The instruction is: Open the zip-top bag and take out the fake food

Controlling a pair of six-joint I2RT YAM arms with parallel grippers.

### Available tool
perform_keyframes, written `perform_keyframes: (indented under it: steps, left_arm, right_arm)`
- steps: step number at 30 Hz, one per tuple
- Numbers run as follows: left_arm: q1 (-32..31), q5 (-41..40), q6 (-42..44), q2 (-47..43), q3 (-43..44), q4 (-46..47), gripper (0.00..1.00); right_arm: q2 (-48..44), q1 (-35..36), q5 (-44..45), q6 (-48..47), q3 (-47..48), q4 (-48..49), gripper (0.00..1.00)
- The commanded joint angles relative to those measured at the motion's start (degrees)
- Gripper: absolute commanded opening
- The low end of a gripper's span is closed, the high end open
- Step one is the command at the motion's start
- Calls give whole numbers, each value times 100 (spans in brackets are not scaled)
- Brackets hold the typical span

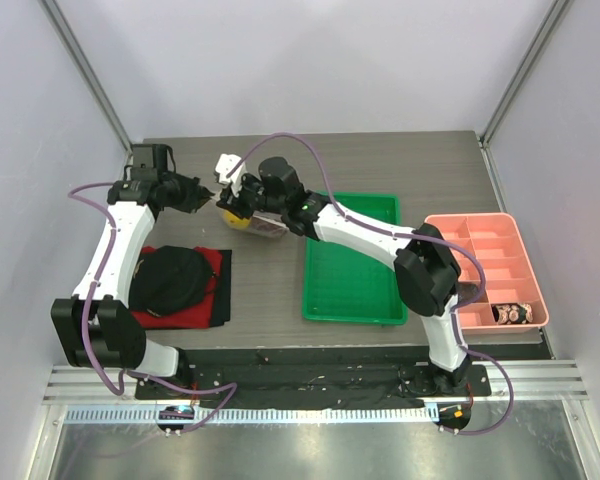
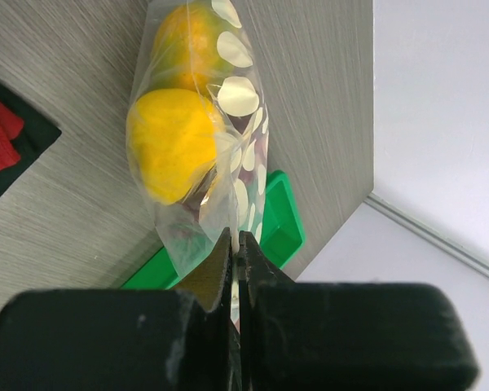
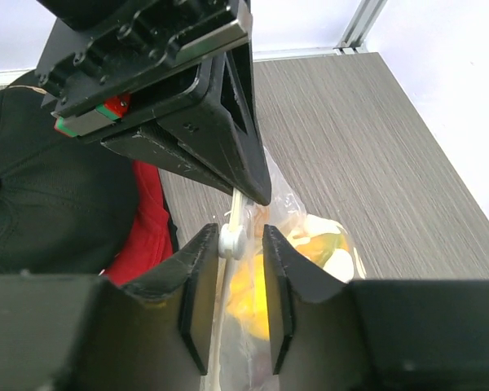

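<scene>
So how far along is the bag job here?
Done: left tool is shut on the bag edge. In hand: right tool straddles the white zip slider, not clamped yet. To do: unzip, then take out the food, visible inside.

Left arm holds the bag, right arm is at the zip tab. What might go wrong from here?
1. The right gripper has the white zip tab between its jaws with a gap on one side, so the tab may slip out when pulled.
2. The left gripper pinches only a thin edge of the zip-top bag; a hard pull might tear it free.
3. The yellow piece sits loose inside and may spill once the bag opens.
</scene>
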Motion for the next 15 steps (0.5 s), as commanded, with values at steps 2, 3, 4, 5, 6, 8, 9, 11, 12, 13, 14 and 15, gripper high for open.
perform_keyframes:
  steps: [2,3,4,5,6,8,9,11,12,13,14,15]
  left_arm:
    - [-26,12,-47,-221,90,-32,0]
    - [-17,30,-47,-213,99,-32,0]
    - [-17,39,-47,-204,99,-32,0]
    - [-17,30,-47,-212,108,-32,0]
    - [-17,39,-65,-221,108,-32,0]
    - [-17,39,-73,-230,90,-32,0]
    - [-17,-5,-56,-221,90,-32,0]
    - [-17,-66,-47,-213,90,-6,0]
    - [0,-154,-56,-213,82,11,0]
    - [0,-181,-65,-221,82,55,0]
    - [52,-190,-65,-204,99,108,0]
    - [88,-198,-65,-186,117,134,0]
  right_arm:
    - [148,61,-55,-8,312,282,28]
    - [148,52,-55,-17,330,256,26]
    - [157,61,-55,-17,321,247,21]
    - [157,61,-55,-35,312,247,18]
    - [157,69,-55,-35,312,247,14]
    - [140,69,-81,-70,312,212,1]
    - [105,78,-46,-96,286,160,1]
    - [17,96,50,-210,190,98,1]
    - [-149,96,251,-245,-20,71,1]
    - [-255,96,366,-272,-152,71,1]
    - [-386,104,489,-307,-301,71,1]
    - [-509,105,586,-342,-642,89,1]
